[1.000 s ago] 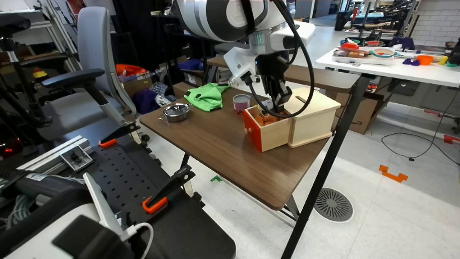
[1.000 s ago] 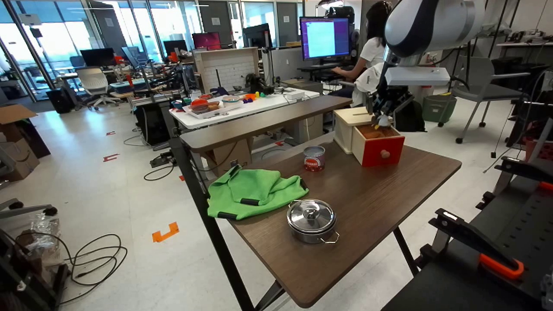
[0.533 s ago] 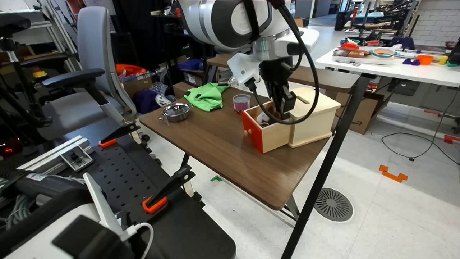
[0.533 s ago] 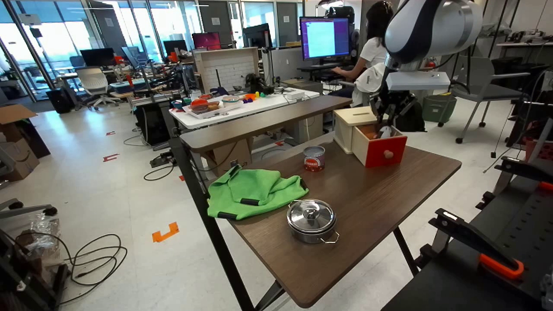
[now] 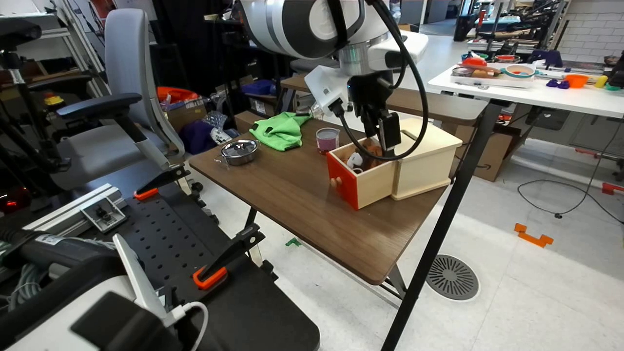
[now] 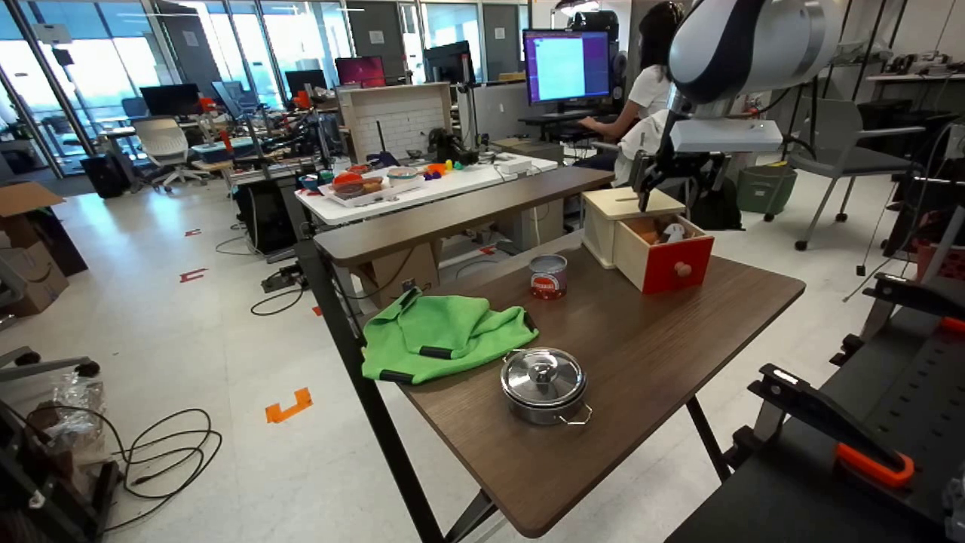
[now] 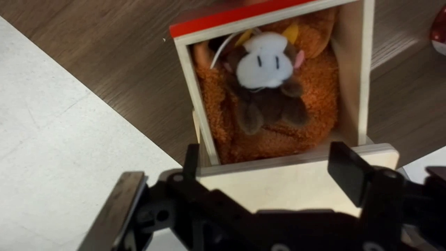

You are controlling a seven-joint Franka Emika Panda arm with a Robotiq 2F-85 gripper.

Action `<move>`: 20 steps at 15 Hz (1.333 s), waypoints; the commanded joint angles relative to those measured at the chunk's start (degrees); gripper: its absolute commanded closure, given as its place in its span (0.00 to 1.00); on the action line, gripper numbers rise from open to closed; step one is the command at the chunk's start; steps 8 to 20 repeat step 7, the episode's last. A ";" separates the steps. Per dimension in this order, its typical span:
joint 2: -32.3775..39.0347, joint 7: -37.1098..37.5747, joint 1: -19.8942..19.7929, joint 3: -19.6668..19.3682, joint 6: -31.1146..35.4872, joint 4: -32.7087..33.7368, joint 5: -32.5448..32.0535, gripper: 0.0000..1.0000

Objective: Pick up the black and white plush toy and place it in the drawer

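Observation:
The black and white plush toy (image 7: 265, 68), dark-bodied with a white face, yellow horns and a white cord loop, lies face up in the drawer (image 6: 657, 273). Beneath it, orange-brown plush (image 7: 318, 97) fills much of that drawer. The drawer has a red front and stands pulled out of a pale wooden box (image 5: 429, 156). My gripper (image 7: 265, 150) is open with nothing between its fingers, above the box's front edge and apart from the toy. In an exterior view the toy's white head (image 5: 355, 160) shows just inside the red front.
On the brown table (image 6: 641, 354) are a tin can (image 6: 548, 277), a green cloth (image 6: 452, 332) and a lidded metal pot (image 6: 544, 385). A white table with toys and dishes (image 5: 519, 73) stands behind. The arm's black cable hangs in front of the box.
My gripper has let go of the toy, which dropped from it into the drawer. The jaws have spread and risen slightly. The drawer has slid slightly farther out.

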 commanded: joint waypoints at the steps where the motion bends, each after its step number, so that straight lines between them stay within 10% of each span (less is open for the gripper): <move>1: -7.59 -3.22 -1.41 3.08 -1.65 -5.98 2.30 0.00; 20: -10.09 -2.75 0.02 1.48 -3.51 -8.02 0.68 0.00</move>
